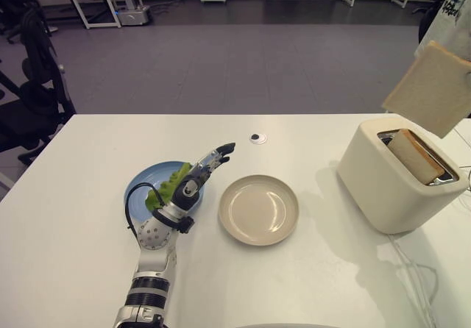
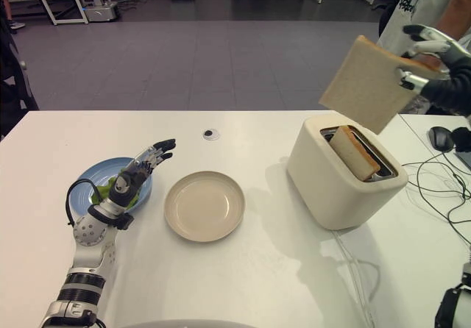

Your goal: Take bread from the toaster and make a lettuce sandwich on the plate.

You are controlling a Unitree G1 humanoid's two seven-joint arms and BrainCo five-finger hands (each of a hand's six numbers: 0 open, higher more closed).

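A cream toaster (image 1: 390, 184) stands at the table's right, with one bread slice (image 1: 413, 155) leaning in its slot. My right hand (image 2: 427, 67) is shut on a second bread slice (image 2: 364, 85), held in the air above the toaster. A beige plate (image 1: 258, 209) lies bare at the table's middle. To its left a blue plate (image 1: 140, 184) carries green lettuce (image 1: 168, 184). My left hand (image 1: 199, 173) hovers over the blue plate with fingers stretched out, holding nothing.
A small black and white disc (image 1: 255, 137) lies on the table behind the beige plate. Cables (image 2: 434, 173) and a dark mouse (image 2: 440, 138) lie at the right edge, past the toaster. White table surface (image 1: 73, 218) spreads to the front and left.
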